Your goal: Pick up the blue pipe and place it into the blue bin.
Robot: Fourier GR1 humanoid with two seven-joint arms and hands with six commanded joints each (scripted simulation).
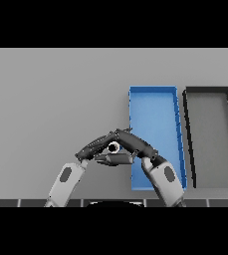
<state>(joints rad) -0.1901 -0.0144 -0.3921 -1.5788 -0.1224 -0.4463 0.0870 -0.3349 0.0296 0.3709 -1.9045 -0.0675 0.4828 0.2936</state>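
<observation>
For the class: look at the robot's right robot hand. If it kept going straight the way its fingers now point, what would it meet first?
The right robot hand points toward the view's left, and its fingertips already meet the left robot hand, so that comes first. A small pale round thing sits between them; its height is unclear.

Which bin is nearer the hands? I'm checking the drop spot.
The blue bin. Its left edge lies right beside the right hand, whose forearm crosses its near corner. The black bin sits farther right, beyond the blue one.

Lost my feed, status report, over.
Left robot hand and right robot hand meet by blue bin left edge. Blue pipe not visible. Black bin at right.
</observation>
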